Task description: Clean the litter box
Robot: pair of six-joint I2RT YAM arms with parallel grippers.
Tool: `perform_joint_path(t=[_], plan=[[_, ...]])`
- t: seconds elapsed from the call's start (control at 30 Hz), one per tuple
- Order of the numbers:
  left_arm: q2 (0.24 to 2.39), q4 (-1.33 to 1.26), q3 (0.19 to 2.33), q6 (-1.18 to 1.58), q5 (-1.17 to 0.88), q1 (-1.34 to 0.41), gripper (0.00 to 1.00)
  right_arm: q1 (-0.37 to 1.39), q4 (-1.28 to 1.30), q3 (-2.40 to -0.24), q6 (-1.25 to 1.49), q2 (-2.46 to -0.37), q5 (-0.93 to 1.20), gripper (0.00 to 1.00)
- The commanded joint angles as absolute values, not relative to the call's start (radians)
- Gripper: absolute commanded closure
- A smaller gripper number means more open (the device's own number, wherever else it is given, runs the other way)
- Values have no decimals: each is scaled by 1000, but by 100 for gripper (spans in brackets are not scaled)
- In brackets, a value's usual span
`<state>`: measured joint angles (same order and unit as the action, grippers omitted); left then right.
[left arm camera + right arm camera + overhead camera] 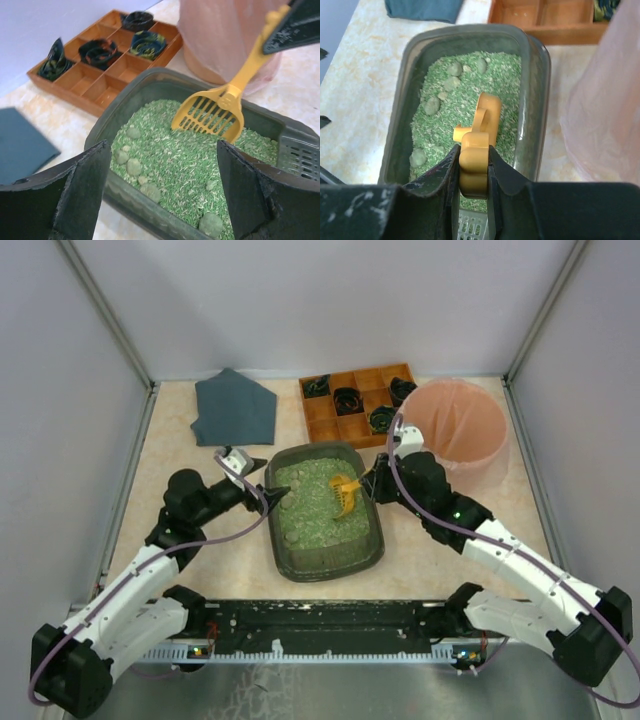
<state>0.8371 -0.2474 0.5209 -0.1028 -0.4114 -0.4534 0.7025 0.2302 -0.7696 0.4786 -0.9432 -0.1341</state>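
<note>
The dark grey-green litter box (330, 568) holds green litter at the table's middle. It also shows in the left wrist view (150, 205) and the right wrist view (535, 75). My right gripper (372, 485) (472, 150) is shut on the handle of a yellow slotted scoop (345, 492) (212, 112) (482, 120). The scoop's head is held tilted above the litter near the box's right side. My left gripper (258, 480) (162, 145) is open and empty, its jaws wide apart over the box's left rim. Several grey-green clumps (134, 166) (432, 105) lie along the litter's left side.
A round pink bag-lined bin (455, 420) (225, 40) (610, 100) stands right of the box. An orange-brown wooden compartment tray (355, 405) (100, 70) with dark rolled items sits behind. A dark blue-grey cloth (235, 408) lies at the back left. Walls enclose the table.
</note>
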Motion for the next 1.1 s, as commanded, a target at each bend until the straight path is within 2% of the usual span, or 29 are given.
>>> perform_joint_path(t=[0.0, 0.3, 0.4, 0.53, 1.07], plan=[[829, -398, 508, -141, -562, -454, 10, 737, 302, -963, 332, -982, -160, 87], [838, -455, 497, -199, -644, -455, 12, 772, 433, -1154, 250, -1097, -127, 94], [864, -505, 500, -192, -611, -469, 13, 773, 469, -1200, 247, -1132, -107, 96], [920, -553, 515, -218, -577, -502, 23, 781, 499, -1243, 242, -1164, -103, 98], [1244, -774, 596, -267, -427, -728, 36, 782, 515, -1261, 290, -1152, -106, 100]])
